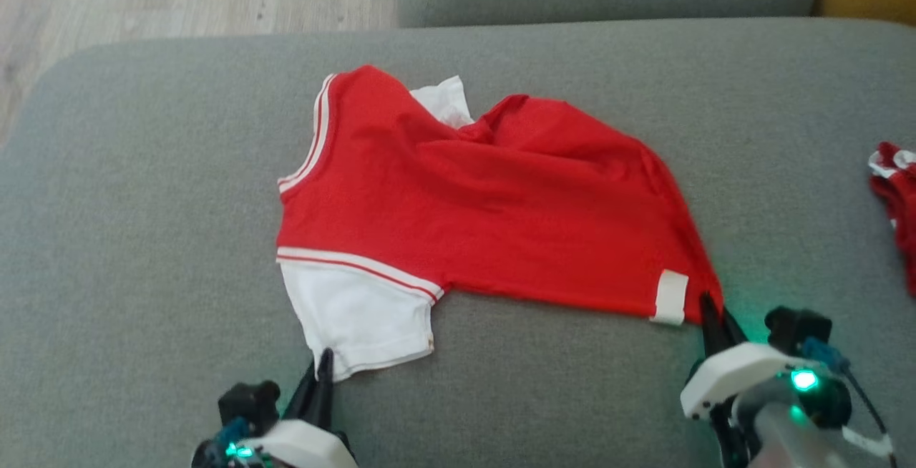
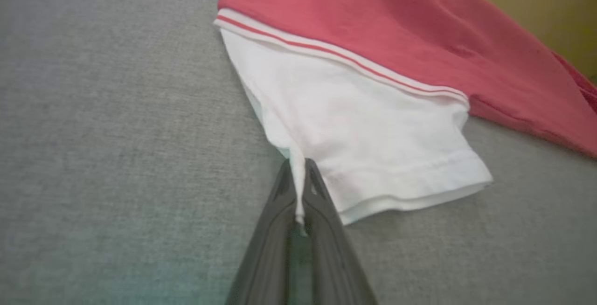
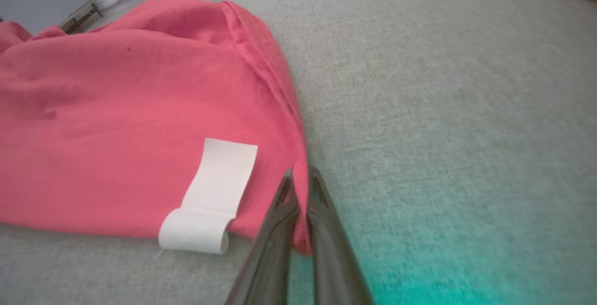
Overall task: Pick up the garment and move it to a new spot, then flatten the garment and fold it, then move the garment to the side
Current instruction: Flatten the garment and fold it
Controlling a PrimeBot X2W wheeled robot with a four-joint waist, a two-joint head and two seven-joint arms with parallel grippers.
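Garment, red with a white sleeve, lies spread on the grey sofa in the head view; the left pincer meets the sleeve, the right pincer the hem corner. Left wrist view: the left pincer, closed, pinches the sleeve's corner. Right wrist view: the right pincer, closed, clamps the red hem beside a white label.

The left tool is seen at the lower left of the head view, its two dark fingers pointed up and pressed together on the white sleeve hem of the garment. The right tool is held at the lower right, fingers tilted slightly leftward and likewise closed, with the garment's red bottom corner pinched between them.
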